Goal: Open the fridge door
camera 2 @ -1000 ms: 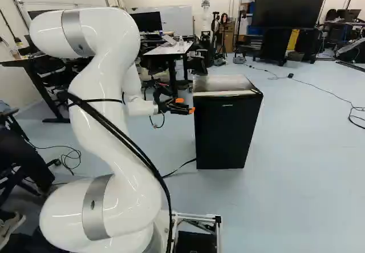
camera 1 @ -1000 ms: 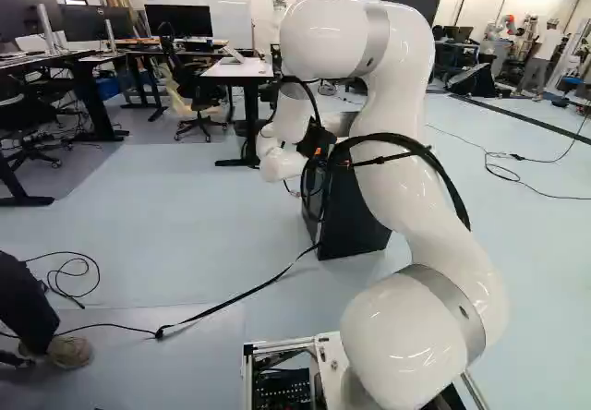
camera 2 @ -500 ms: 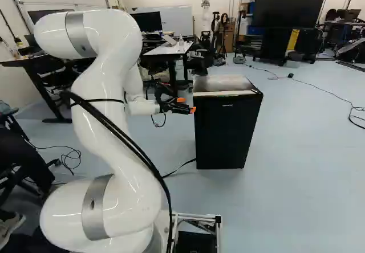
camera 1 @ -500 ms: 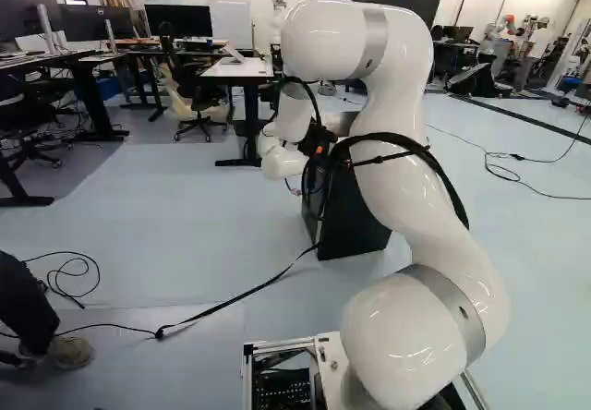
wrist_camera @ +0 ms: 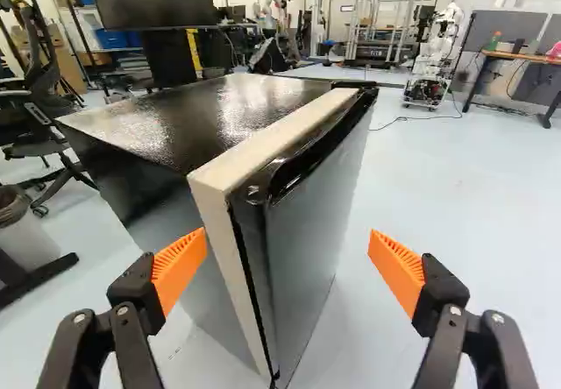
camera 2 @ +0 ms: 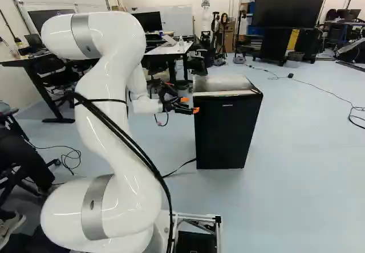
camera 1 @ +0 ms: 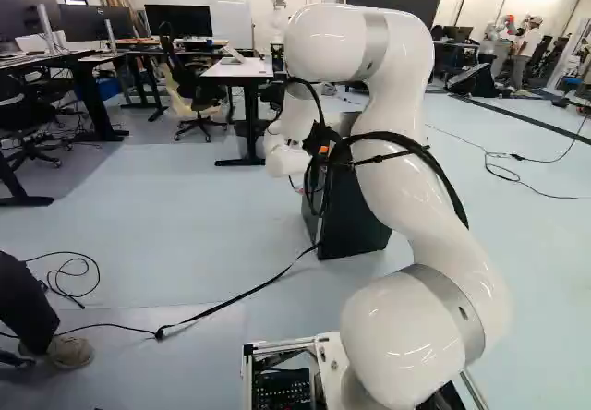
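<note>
Right base view has the fridge upright on the floor, black door front showing, gripper by its upper corner; in the left base view the arm hides much of the fridge. Wrist view adds the fridge's side and pale strip along the door edge, fingers wide apart, gripping nothing, one orange pad toward that side, the other past the door front, contact unclear. Same view: bin beside the fridge, another robot beyond it.
</note>
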